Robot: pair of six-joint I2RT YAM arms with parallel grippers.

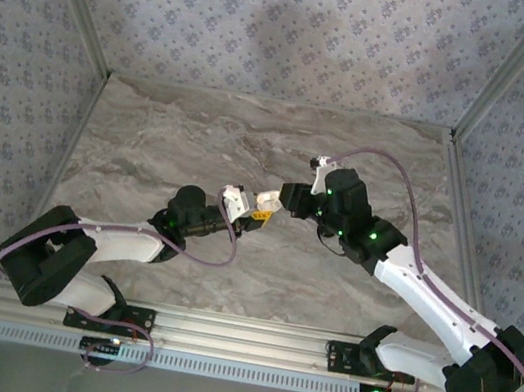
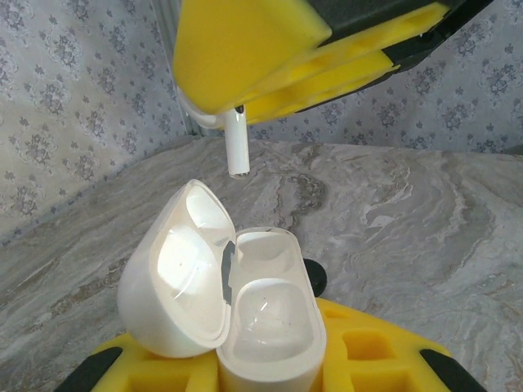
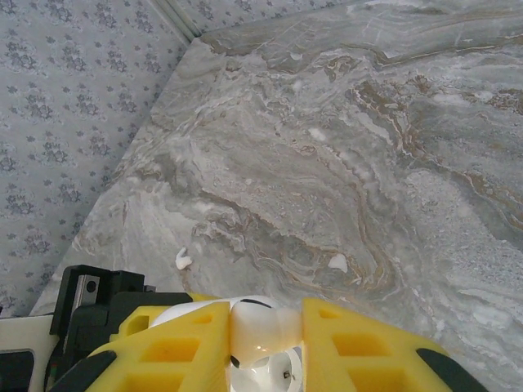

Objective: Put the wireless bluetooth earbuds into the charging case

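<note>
The charging case point(image 2: 265, 327) is a glossy white box with its lid point(image 2: 176, 278) swung open to the left; both wells look empty. My left gripper point(image 2: 261, 371) is shut on the case body, its yellow fingers point(image 2: 368, 355) on either side. Directly above hangs an earbud point(image 2: 236, 147), stem pointing down and a short gap above the open case. My right gripper point(image 3: 265, 327) is shut on the earbud's head point(image 3: 260, 325), with the open case point(image 3: 274, 377) just below it. From above, the left gripper point(image 1: 238, 206) and the right gripper point(image 1: 271, 201) meet at the table's middle.
A black round piece point(image 2: 315, 276) peeks out behind the case. Two small white bits point(image 3: 183, 260) point(image 3: 337, 262) show on the grey marble table point(image 1: 149, 146); I cannot tell what they are. Patterned walls point(image 1: 293, 19) close in the back and sides.
</note>
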